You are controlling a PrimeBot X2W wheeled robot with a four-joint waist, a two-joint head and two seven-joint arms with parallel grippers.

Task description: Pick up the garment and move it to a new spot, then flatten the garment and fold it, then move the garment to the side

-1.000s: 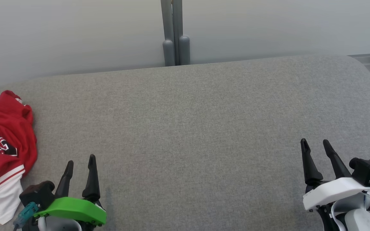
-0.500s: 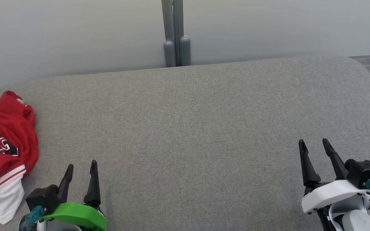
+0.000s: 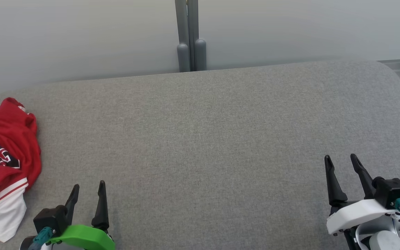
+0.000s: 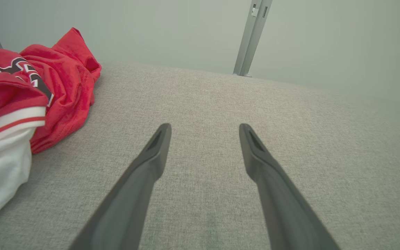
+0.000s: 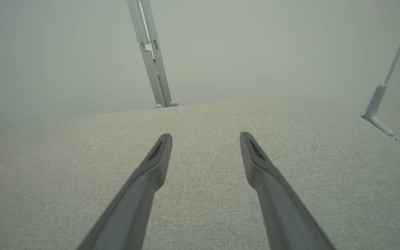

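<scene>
The garment [image 3: 3, 152] is a red jersey with white trim and black-and-white lettering, lying crumpled at the far left of the grey fabric surface [image 3: 207, 139]. In the left wrist view the garment [image 4: 30, 90] fills the upper left. My left gripper [image 3: 88, 185] is at the lower left, a short way right of the garment, open with nothing between its fingers [image 4: 151, 163]. At the lower right my right gripper [image 3: 340, 158] is open too, far from the garment, over bare fabric [image 5: 203, 166].
A pale wall runs behind the surface, with a grey upright post [image 3: 188, 38] at its middle. Another grey bracket [image 5: 380, 111] stands off the right end. The surface's rounded corners fall away at the far left and far right.
The left gripper has shifted slightly toward the bottom of the head view, the right one hardly at all. The garment has not moved.
</scene>
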